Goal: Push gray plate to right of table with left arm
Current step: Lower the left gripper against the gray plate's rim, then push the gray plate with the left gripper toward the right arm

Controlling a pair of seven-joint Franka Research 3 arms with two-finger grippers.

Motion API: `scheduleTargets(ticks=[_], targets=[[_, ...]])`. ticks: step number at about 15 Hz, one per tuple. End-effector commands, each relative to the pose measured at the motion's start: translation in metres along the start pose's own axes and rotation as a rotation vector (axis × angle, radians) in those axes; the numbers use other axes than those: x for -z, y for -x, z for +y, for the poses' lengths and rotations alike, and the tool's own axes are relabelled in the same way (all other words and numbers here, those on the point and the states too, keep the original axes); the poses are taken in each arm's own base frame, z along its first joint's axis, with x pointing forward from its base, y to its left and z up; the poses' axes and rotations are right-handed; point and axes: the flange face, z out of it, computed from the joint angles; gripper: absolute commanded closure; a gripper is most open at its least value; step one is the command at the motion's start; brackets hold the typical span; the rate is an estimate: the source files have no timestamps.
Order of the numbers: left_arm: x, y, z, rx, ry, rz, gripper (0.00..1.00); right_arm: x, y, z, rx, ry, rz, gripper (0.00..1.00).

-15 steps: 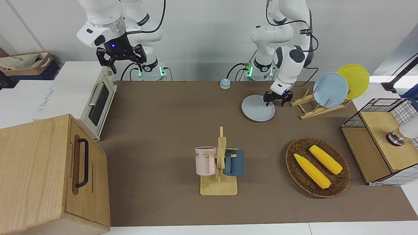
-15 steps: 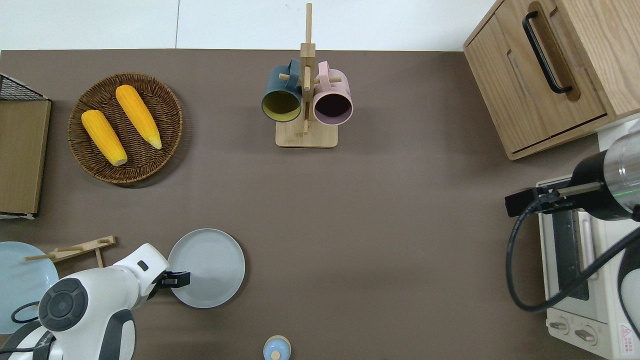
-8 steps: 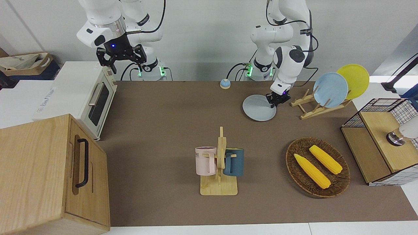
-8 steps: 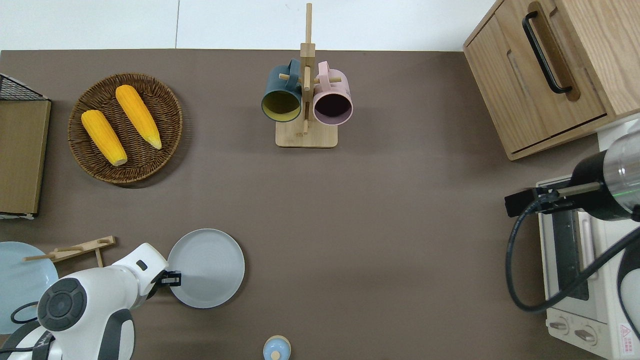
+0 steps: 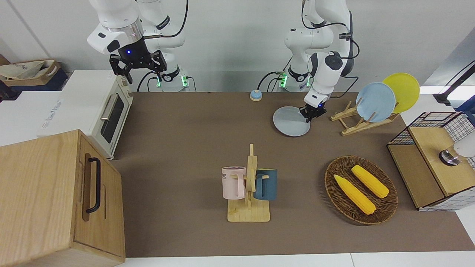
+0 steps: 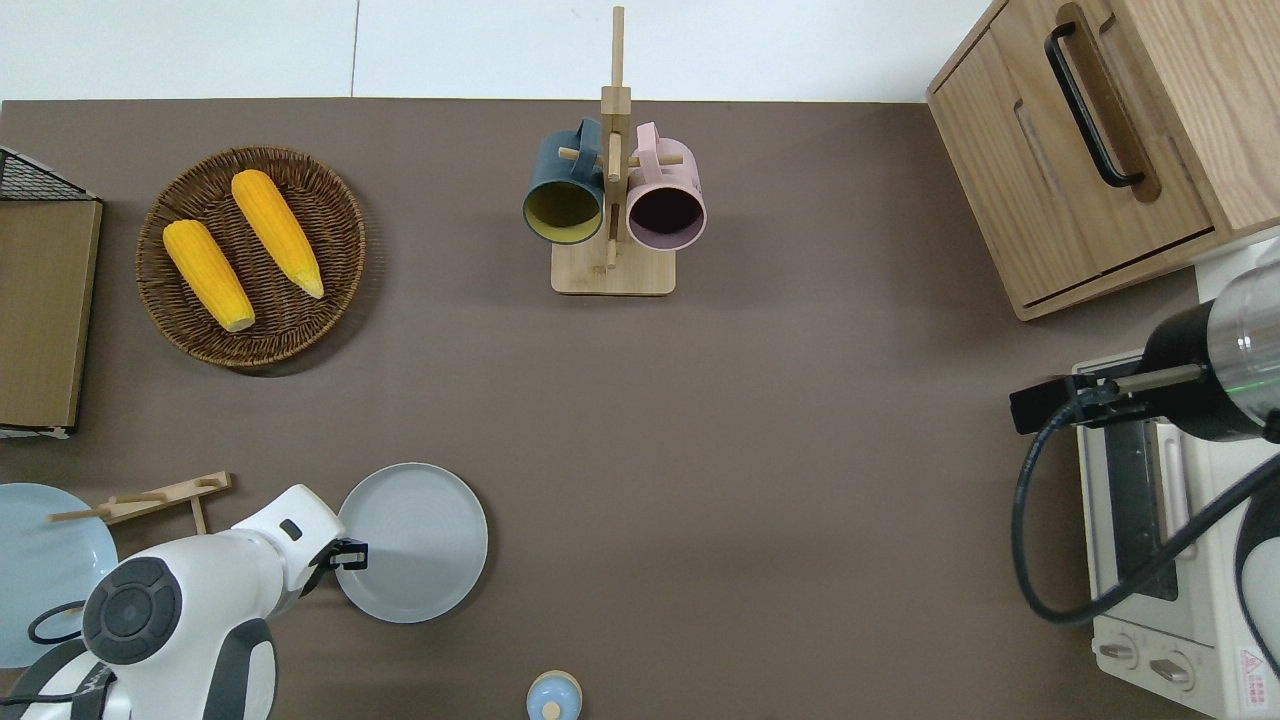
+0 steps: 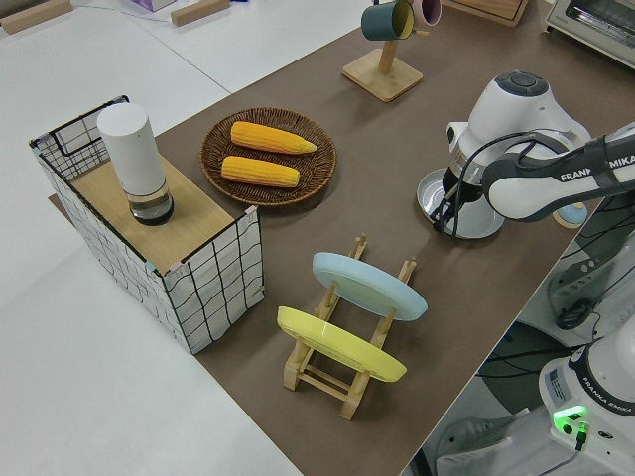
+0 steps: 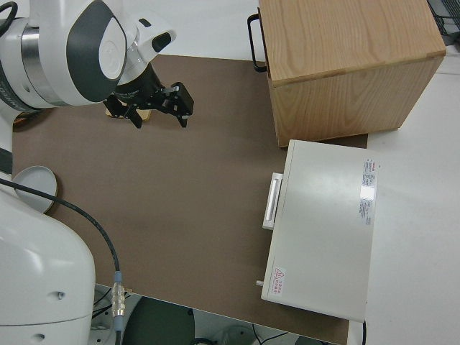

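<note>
The gray plate [image 5: 291, 121] lies flat on the brown table [image 5: 185, 148] close to the robots, between the bell and the plate rack. It also shows in the overhead view [image 6: 412, 542] and the left side view [image 7: 429, 190]. My left gripper [image 5: 311, 113] is down at table height with its fingers shut. It touches the plate's rim on the side toward the left arm's end of the table, as the overhead view [image 6: 350, 553] shows. My right gripper [image 5: 139, 66] is open and parked.
A wooden rack [image 5: 356, 120] holds a sky-blue plate [image 5: 374, 102] and a yellow plate [image 5: 402, 91] beside the gray plate. A blue bell [image 5: 255, 95], a mug stand [image 5: 249, 189], a corn basket [image 5: 360, 190], a toaster oven [image 5: 111, 111] and a wooden cabinet [image 5: 55, 196] stand around.
The left gripper's fingers closed at the plate's rim. The plate has since slid a little toward the right arm's end and slightly nearer the robots. The right arm has not moved.
</note>
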Motion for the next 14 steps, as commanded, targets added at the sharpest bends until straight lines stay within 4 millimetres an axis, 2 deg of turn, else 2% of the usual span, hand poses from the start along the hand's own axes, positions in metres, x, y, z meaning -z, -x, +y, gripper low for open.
scheduleTargets(ticks=[1, 7, 14], targets=[[-0.013, 0.009, 0.018, 0.018, 0.006, -0.022, 1.0, 0.004, 0.004, 0.001, -0.003, -0.009, -0.002, 0.017], [-0.013, 0.015, 0.053, 0.061, 0.007, -0.024, 1.0, 0.004, 0.004, 0.002, -0.005, -0.01, -0.002, 0.017], [-0.016, 0.023, 0.105, 0.118, 0.009, -0.035, 1.0, 0.004, 0.004, 0.001, -0.003, -0.009, -0.002, 0.017]])
